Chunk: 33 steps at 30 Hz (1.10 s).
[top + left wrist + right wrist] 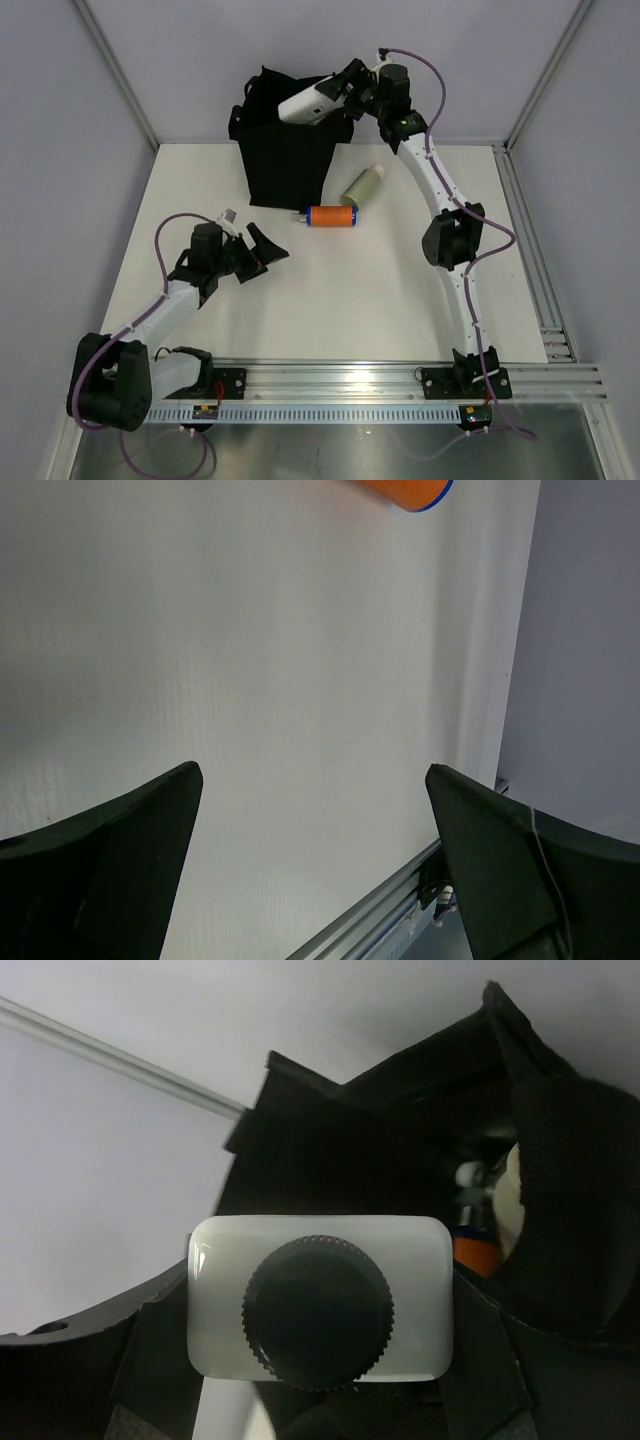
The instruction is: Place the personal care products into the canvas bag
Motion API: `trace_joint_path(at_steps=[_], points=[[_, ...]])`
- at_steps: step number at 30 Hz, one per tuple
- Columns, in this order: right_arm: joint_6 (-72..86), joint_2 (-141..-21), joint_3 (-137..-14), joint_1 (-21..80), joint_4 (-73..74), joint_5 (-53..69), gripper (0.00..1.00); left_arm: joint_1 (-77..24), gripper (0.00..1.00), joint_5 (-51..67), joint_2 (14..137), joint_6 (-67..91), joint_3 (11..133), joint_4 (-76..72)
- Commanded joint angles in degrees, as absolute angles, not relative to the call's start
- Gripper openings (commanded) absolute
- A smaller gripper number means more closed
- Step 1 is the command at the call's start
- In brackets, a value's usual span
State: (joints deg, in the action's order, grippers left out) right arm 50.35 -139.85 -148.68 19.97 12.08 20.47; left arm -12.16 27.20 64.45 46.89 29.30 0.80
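White bottle sat pinched in the fingers of the right gripper, over the mouth of the canvas bag at the far edge. Left gripper was spread wide, holding nothing, near the middle. One orange tube and one sage green bottle lay beside the bag.

Bare counter before your left claw (orange tube ahead); right claw and white bottle crowd the mouth of the bag.

Tube and bottle on table, just right of bag
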Motion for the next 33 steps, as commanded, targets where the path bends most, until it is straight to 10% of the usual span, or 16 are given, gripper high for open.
trace_joint_path(at_steps=[1,6,22,33], points=[[36.76,-135.36,-154.52,21.62,-0.25,21.00,0.37,-13.71,0.99,24.53,62.49,44.31,31.46,2.80],[24.36,-131.14,-147.66,22.06,-3.26,24.34,0.97,-17.40,0.99,20.05,62.23,38.15,34.62,8.61],[-6.72,-120.08,-143.89,21.98,23.58,46.81,0.99,-27.15,0.99,11.87,64.60,8.55,42.27,5.54],[-41.84,-90.72,-94.96,6.70,54.79,66.17,0.99,-34.45,0.93,9.06,86.79,-20.73,61.33,10.37]])
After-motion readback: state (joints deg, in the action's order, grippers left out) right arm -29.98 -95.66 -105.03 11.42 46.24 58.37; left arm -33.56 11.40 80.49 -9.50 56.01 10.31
